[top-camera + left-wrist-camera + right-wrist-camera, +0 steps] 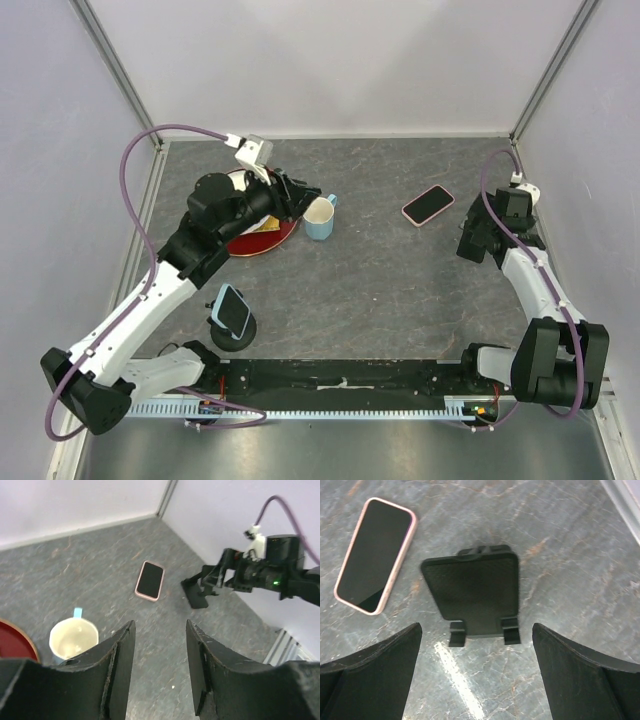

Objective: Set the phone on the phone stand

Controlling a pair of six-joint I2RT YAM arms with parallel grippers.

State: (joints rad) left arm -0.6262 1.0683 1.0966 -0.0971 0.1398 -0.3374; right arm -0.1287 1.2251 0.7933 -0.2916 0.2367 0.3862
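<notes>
Right claw (476, 628) over stand (472, 592), phone (375, 555) beside

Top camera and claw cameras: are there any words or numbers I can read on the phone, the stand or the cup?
No text can be read in any view.
Pink-cased phone with a dark screen: screen blank, no writing.
Black plastic phone stand: no label or brand showing.
Light blue ceramic mug: no print visible.

Phone (374, 555) flat on table (380, 300), just left of phone stand (475, 592); mug (318, 218) beside plate (255, 244).
</notes>
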